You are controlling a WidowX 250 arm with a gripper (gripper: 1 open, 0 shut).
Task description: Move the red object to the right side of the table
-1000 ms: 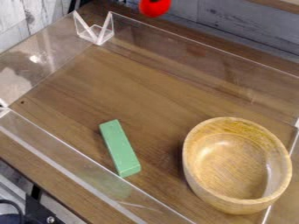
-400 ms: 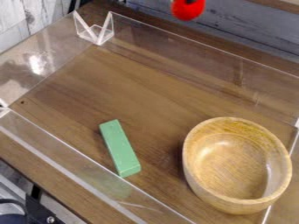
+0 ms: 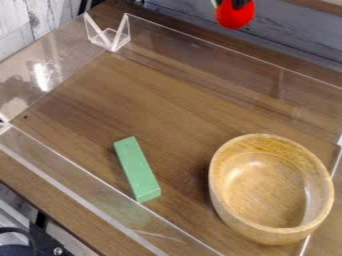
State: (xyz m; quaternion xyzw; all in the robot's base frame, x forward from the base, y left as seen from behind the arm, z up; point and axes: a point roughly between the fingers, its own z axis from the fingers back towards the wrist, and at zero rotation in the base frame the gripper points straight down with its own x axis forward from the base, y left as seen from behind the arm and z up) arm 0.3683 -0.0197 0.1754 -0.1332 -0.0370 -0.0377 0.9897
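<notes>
Red object (image 3: 235,14) hangs high; its long axis unclear.

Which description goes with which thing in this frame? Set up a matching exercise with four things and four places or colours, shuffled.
1. red object
2. green block
3. wooden bowl
4. table

A. round-rimmed, at the lower right of the view
B. brown, with visible wood grain
C. at the top edge of the view
D. long and narrow, left of the bowl in the view

Pairs: 1-C, 2-D, 3-A, 4-B
</notes>
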